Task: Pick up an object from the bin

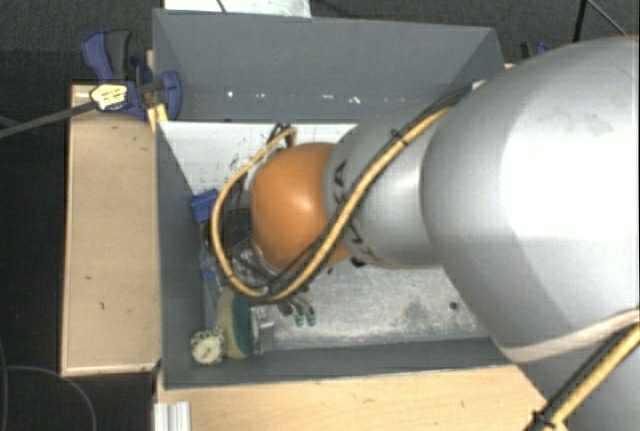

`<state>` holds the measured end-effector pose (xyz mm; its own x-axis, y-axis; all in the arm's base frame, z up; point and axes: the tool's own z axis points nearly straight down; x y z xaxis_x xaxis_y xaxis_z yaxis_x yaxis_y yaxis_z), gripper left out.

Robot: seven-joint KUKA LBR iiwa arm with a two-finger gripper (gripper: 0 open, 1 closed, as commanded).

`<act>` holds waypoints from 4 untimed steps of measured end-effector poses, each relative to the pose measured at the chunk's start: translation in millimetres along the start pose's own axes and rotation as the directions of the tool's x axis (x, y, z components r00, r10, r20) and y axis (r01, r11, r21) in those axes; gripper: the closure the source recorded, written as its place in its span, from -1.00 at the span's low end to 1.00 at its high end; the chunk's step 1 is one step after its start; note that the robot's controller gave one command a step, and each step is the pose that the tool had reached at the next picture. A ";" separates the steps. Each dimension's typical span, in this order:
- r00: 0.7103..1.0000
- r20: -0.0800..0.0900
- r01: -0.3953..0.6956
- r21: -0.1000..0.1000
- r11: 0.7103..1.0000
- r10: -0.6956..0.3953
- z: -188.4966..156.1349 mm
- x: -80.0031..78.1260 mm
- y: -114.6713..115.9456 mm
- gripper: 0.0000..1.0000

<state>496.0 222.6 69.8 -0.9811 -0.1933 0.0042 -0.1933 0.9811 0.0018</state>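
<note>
My gripper (236, 241) is low in the left part of the bin, seen as a dark body under the arm's orange cover. A blue thing (205, 204) lies just left of it against the bin's left wall. In front of it, in the near left corner, lies a teal-green tool (240, 327) with a cream round end (207, 348). A few small green pieces (305, 316) lie just right of that tool. What is directly under the gripper is hidden.
The big silver arm comes in from the right and covers the middle and right of the bin. A yellow cable loops round the orange cover. The bin's left wall stands close beside the gripper.
</note>
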 end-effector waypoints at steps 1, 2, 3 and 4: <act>1.000 0.003 -0.013 0.004 1.000 0.013 -0.1 -2.4 -6.7 1.00; 0.999 0.017 -0.028 -0.001 1.000 0.028 -136.4 -32.5 -19.2 1.00; 1.000 0.007 -0.027 0.001 1.000 0.027 -131.2 -30.2 -19.1 -1.00; 0.955 0.017 0.296 0.005 0.955 -0.296 -12.3 -85.4 -25.4 -1.00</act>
<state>584.7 214.2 81.7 -0.8798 -0.4752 -0.0132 -0.4752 0.8799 -0.0024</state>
